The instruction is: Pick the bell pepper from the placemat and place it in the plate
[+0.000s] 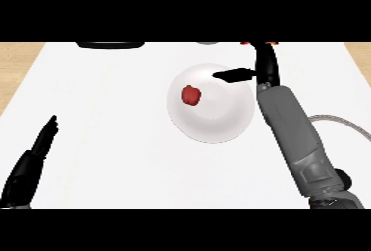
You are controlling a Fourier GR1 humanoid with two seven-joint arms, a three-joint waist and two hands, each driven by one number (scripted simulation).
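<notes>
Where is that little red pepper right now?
In the head view, the bell pepper lies on the white plate, left of the plate's middle. The open right robot hand is at the plate's far right edge.

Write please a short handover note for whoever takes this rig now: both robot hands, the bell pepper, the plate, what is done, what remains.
Right robot hand: open, holds nothing, at the far right rim of the white plate.
Left robot hand: open, fingers straight, resting at the near left of the counter.
Bell pepper: red, lies in the plate, left of its middle, apart from both hands.
Done: the pepper is in the plate.
Left: probably only to draw the right arm back. The placemat is not in view.
</notes>
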